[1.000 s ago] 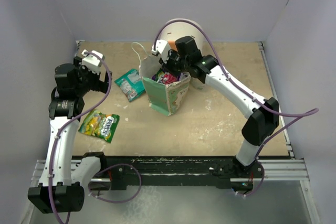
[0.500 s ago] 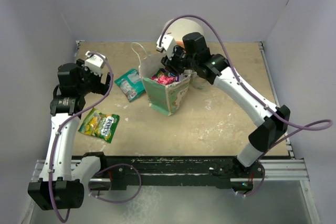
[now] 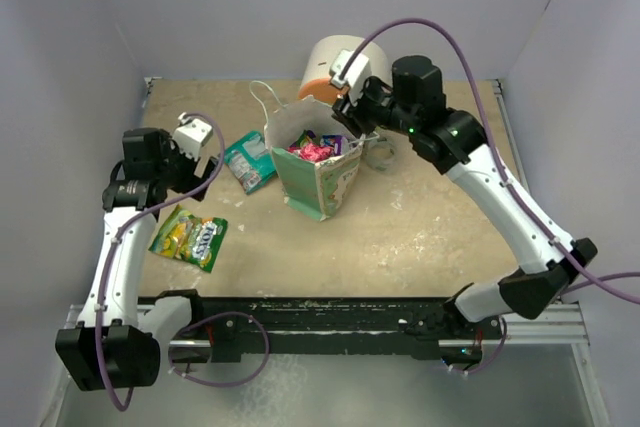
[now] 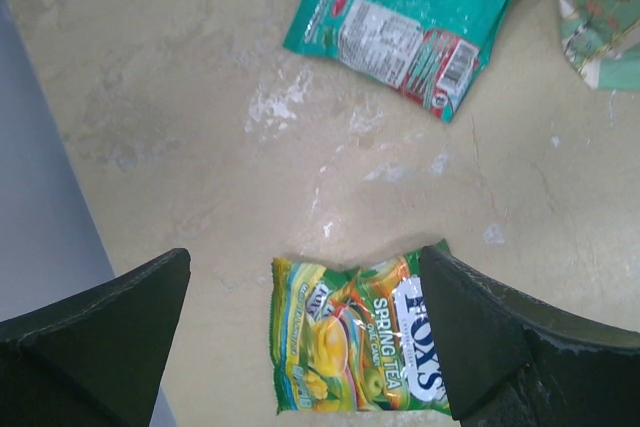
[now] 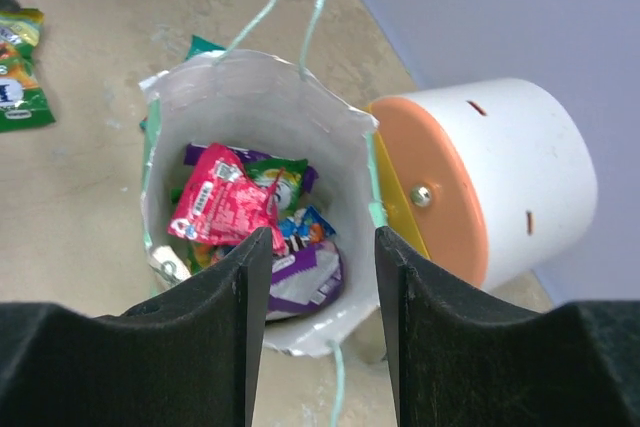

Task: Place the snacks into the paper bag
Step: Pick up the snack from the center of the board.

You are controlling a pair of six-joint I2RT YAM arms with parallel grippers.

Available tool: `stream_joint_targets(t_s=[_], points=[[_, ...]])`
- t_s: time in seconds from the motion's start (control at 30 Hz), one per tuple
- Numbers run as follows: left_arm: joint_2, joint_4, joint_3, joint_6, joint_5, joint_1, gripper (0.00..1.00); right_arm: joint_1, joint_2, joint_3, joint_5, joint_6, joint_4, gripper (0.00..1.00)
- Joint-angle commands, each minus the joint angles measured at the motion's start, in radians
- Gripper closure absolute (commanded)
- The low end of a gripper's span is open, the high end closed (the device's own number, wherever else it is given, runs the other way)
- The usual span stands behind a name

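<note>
Here, scuffed beige tabletop [image 3: 430,232], pale lilac walls [image 3: 200,7], yellow-green packet [image 3: 189,239], teal packet [image 3: 248,159].

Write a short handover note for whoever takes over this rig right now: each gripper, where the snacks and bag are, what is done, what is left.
Left gripper: open, empty, above the yellow-green packet.
Right gripper: open, empty, above the mouth of the paper bag.
Done: several packets lie in the upright bag, a pink packet on top.
Left: the yellow-green packet and the teal packet lie on the table, on the bag's left. Both need bagging.
</note>
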Motion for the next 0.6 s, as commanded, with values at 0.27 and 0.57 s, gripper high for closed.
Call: stream_joint_targets(t_s=[0.27, 0.57], points=[[0.054, -0.009, -0.099, 0.085, 0.037, 0.189, 0.01, -0.199, -0.217, -0.158, -0.05, 0.05, 0.077, 0.46], [0.128, -0.023, -0.151, 0.194, 0.171, 0.465, 0.01, -0.325, -0.325, -0.275, -0.062, 0.092, 0.09, 0.42]])
